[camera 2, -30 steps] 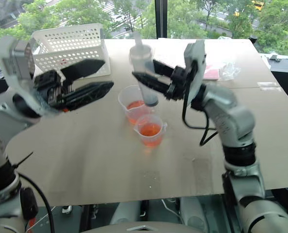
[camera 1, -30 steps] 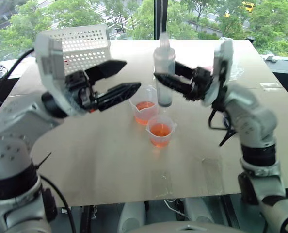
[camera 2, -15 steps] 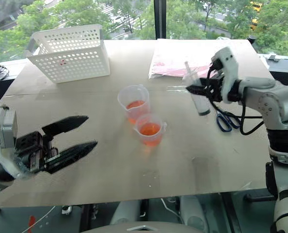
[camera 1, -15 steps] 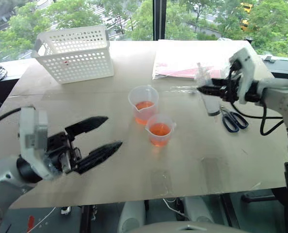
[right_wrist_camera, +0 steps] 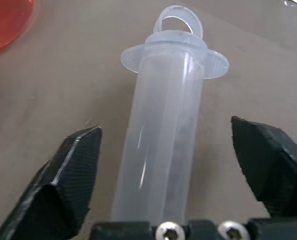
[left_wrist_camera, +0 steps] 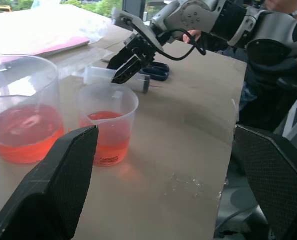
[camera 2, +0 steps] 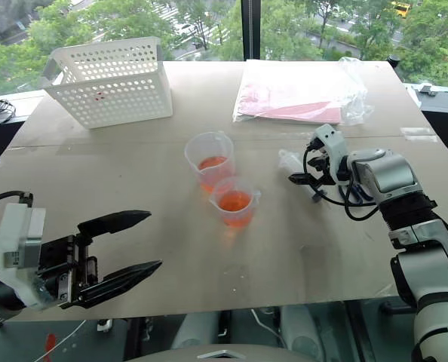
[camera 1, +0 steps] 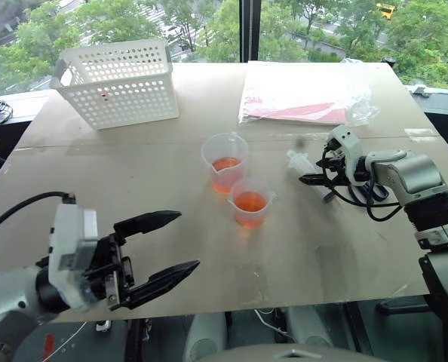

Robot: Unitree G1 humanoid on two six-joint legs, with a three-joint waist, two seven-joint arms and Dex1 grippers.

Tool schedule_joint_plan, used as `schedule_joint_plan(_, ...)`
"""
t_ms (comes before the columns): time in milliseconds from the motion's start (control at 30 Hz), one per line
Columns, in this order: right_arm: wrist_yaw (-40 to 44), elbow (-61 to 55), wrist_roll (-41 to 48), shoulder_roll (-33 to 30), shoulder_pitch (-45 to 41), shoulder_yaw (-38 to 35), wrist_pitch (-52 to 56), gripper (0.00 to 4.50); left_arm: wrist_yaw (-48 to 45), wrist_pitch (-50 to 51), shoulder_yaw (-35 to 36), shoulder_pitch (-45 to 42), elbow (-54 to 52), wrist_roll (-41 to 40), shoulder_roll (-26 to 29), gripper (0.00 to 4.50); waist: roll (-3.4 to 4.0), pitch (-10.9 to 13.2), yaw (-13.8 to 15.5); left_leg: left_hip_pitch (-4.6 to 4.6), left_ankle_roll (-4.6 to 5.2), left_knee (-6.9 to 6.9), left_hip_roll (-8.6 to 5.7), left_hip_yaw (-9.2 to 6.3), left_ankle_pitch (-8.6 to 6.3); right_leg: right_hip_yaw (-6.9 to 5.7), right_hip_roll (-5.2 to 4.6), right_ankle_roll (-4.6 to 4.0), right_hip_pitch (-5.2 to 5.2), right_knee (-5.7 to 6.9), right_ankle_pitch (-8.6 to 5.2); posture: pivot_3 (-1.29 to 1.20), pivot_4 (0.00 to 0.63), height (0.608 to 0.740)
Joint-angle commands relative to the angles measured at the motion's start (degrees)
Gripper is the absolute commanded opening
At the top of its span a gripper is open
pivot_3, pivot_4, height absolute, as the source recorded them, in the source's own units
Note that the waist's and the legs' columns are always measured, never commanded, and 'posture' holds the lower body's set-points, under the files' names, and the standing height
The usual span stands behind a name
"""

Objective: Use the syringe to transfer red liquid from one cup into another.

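The clear syringe (camera 1: 298, 160) lies flat on the table, right of the two cups, its barrel (right_wrist_camera: 163, 125) running between the fingers of my right gripper (camera 1: 313, 179). That gripper is open, with both black pads (right_wrist_camera: 73, 165) standing clear of the barrel. Red liquid sits in the taller cup (camera 1: 225, 161) and in the shorter cup (camera 1: 250, 202) just in front of it. Low at the near left, my left gripper (camera 1: 188, 240) hangs open and empty, pointing toward the cups.
Blue-handled scissors (left_wrist_camera: 156, 70) lie just right of the syringe under my right wrist. A white perforated basket (camera 1: 118, 79) stands at the far left. A clear bag with a pink sheet (camera 1: 299, 94) lies at the far right.
My right gripper brought the syringe from above the cups down to the right, laid it on the table and opened. My left arm dropped back toward the near left, still open.
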Motion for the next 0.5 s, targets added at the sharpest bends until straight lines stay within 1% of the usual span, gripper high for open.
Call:
schedule_joint_plan(33,3.0,-6.2,0.7,-3.2,2.4,-5.9,-5.5,4.48,2.9,-1.2,-0.4,-0.7,-0.6,-1.6,-0.1,4.42,0.02,0.0,0.1,0.00,0.00,-0.03,0.00,0.00,0.00,0.00,0.00,0.00,-0.01,0.00,0.00,0.00,0.150,0.740)
schedule_joint_plan(133,8.3,-15.1,5.0,-4.8,9.6,-13.1,-14.4,4.48,5.8,-1.3,-0.2,-0.6,0.7,-2.4,-1.0,4.42,0.02,0.0,0.2,-0.03,0.00,-0.06,0.00,-0.04,0.00,-0.03,0.00,0.07,0.00,-0.06,0.02,0.00,0.150,0.740)
schedule_joint_plan(233,12.6,-24.1,12.0,-5.6,19.8,-21.9,-16.5,4.48,9.5,-1.2,0.0,-0.9,3.2,-2.8,-2.3,4.42,0.02,0.0,0.3,-0.04,0.01,-0.08,0.02,-0.08,-0.02,-0.08,0.00,0.24,0.05,-0.15,0.11,0.00,0.150,0.740)
schedule_joint_plan(300,14.8,-28.0,12.9,-6.8,26.7,-26.2,-20.3,4.48,13.0,-1.1,-0.6,-2.5,5.1,-3.2,-3.2,4.42,0.01,0.0,0.5,-0.05,0.01,-0.07,0.03,-0.12,-0.02,-0.11,0.01,0.25,0.07,-0.17,0.11,0.00,0.150,0.740)
schedule_joint_plan(367,13.8,-29.3,12.7,-7.3,30.5,-28.7,-21.7,4.48,16.6,-0.9,-1.1,-4.0,6.5,-3.8,-3.9,4.42,0.02,0.0,0.5,0.00,0.02,-0.03,0.02,-0.10,-0.02,-0.10,0.00,0.25,0.13,-0.16,0.11,0.00,0.150,0.740)
schedule_joint_plan(433,11.7,-29.7,12.9,-6.2,35.3,-32.6,-23.5,4.48,21.5,-0.4,-1.5,-5.1,8.9,-2.3,-5.4,4.42,0.03,0.0,0.0,0.07,0.03,0.06,0.03,-0.06,-0.01,-0.06,0.00,0.08,0.17,-0.13,0.02,0.00,0.150,0.740)
schedule_joint_plan(500,13.2,-31.3,12.7,-6.2,43.3,-36.4,-26.1,4.48,24.9,-0.4,-1.4,-5.2,11.7,0.1,-6.8,4.42,0.02,0.0,0.1,0.27,0.03,0.09,0.04,-0.02,-0.01,-0.01,0.02,0.17,0.36,-0.12,0.01,0.00,0.150,0.740)
